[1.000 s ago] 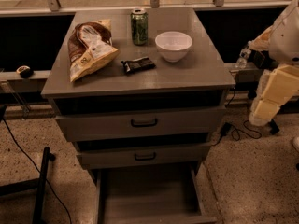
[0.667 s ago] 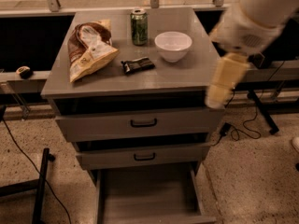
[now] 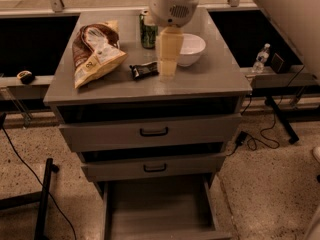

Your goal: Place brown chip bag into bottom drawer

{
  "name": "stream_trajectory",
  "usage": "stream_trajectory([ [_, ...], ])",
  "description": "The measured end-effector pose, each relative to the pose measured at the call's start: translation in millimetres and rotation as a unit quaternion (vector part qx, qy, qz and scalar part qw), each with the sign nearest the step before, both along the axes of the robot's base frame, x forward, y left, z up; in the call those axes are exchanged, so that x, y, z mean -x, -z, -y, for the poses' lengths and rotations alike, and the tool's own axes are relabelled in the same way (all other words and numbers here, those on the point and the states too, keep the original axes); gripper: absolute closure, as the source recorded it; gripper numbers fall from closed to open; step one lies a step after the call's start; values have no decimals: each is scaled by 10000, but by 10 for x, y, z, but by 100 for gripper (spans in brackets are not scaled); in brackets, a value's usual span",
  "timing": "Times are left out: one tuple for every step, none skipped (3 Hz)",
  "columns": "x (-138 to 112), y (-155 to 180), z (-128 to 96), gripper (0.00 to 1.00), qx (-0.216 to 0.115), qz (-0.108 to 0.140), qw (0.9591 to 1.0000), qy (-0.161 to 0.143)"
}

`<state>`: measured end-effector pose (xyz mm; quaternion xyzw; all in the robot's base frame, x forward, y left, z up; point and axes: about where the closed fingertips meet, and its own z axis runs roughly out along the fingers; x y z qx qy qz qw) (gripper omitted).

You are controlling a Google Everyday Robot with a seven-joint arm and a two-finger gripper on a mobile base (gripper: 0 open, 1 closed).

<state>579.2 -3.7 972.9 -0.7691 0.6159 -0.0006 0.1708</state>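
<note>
1. Nearest the camera, the bottom drawer (image 3: 156,210) stood pulled out at floor level. Its flat grey floor was exposed, with nothing seen lying in it.
2. Directly above it, the middle drawer (image 3: 155,167) and the upper drawer (image 3: 150,132) sat closed or nearly closed, each with a black handle at its centre.
3. On the speckled floor, a black stand leg (image 3: 44,190) lay left of the cabinet. Black cables (image 3: 260,136) trailed to the right.
4. The grey cabinet top (image 3: 205,78) carried all the tabletop items.
5. The small black packet (image 3: 144,70) lay flat near the middle of the top, just left of the gripper.
6. The gripper (image 3: 167,69), cream-coloured, hung downward from the rounded wrist housing (image 3: 173,5) over the centre of the top. It stood between the black packet and the white bowl, well above the surface and well apart from the chip bag. Whether it was released or clenched could not be told, and nothing was seen in its grasp.
7. The brown chip bag (image 3: 96,50) lay on the left part of the cabinet top, crinkled, with its pale label panel facing up and one corner near the left front edge. It was outside the drawer.
8. The white bowl (image 3: 194,47) stood upright right of centre, partly hidden by the gripper.
9. The green can (image 3: 147,33) stood upright toward the rear, behind the black packet.
10. Farther right, a water bottle (image 3: 261,58) stood on a low ledge beside the cabinet.
</note>
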Motion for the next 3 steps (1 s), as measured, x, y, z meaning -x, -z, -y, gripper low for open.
stream_trajectory([
  [-15,-73,37,0,-48,140,9999,16],
  [-439,-67,-356,0,-544,410,9973,286],
  [-1049,-135,-824,0,-1174,685,9880,727],
])
